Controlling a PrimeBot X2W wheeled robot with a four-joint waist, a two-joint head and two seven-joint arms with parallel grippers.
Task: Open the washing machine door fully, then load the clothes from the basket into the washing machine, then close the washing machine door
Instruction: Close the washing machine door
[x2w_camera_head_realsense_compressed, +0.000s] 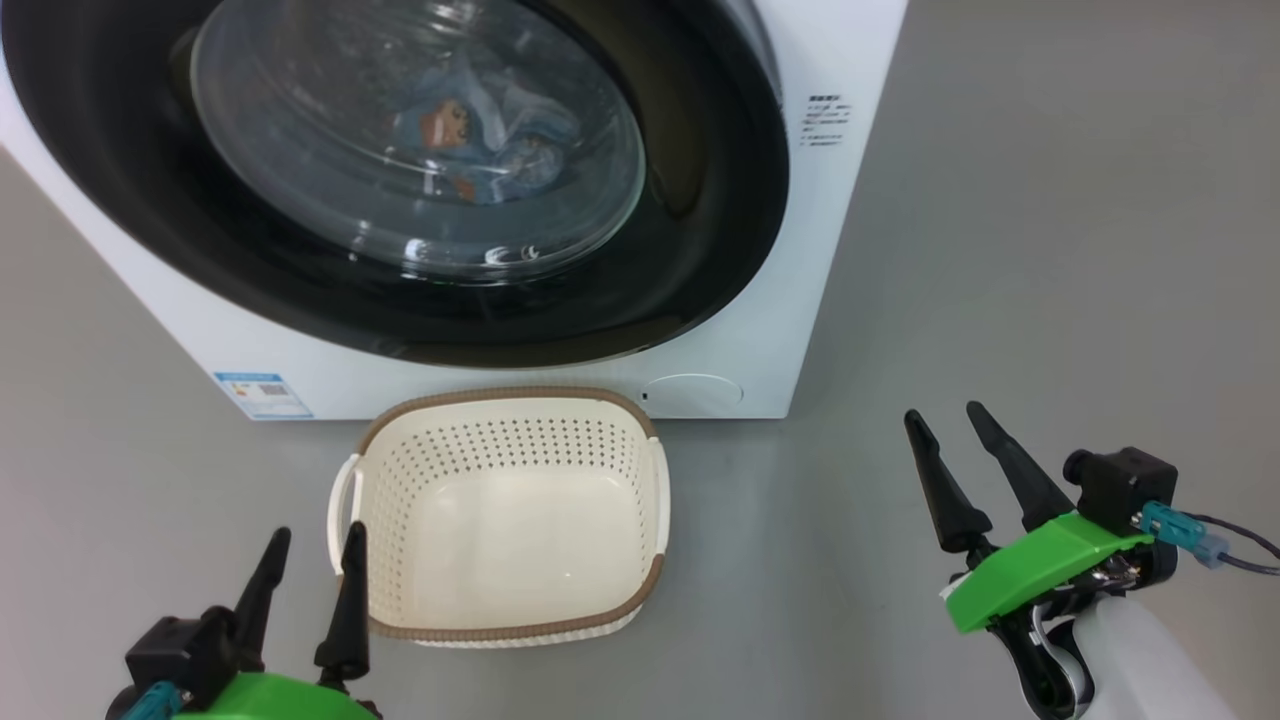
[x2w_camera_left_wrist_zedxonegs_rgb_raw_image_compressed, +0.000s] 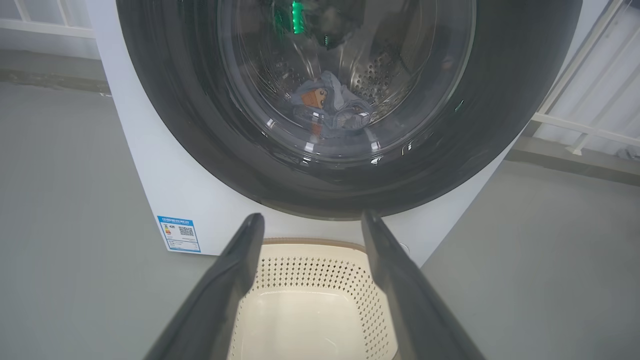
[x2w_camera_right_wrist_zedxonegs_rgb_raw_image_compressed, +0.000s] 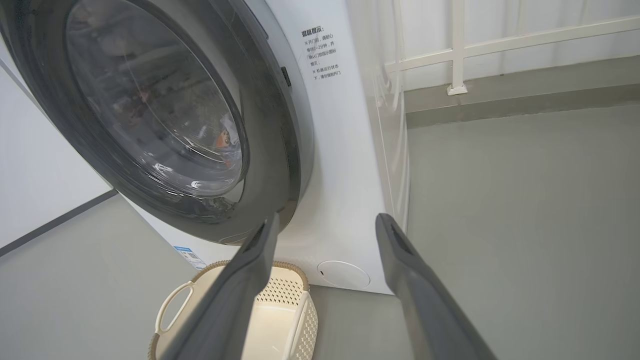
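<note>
now the washing machine door (x2w_camera_head_realsense_compressed: 700, 200) sits shut on the white washing machine (x2w_camera_head_realsense_compressed: 830, 250), with the clothes (x2w_camera_head_realsense_compressed: 490, 140) behind its glass, a denim-blue piece with an orange patch showing. the basket (x2w_camera_head_realsense_compressed: 510, 420) stands on the grey floor (x2w_camera_head_realsense_compressed: 1050, 250) just before the machine, its cream bottom bare. the left claw (x2w_camera_head_realsense_compressed: 317, 532) hangs at the basket's near left corner, the right claw (x2w_camera_head_realsense_compressed: 943, 410) well to its right, both spread wide, gripping nothing.

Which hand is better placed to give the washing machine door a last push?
Probably the left hand: its open fingers point straight at the washing machine door, over the empty basket. The right hand stands off to the right of the washing machine.
</note>
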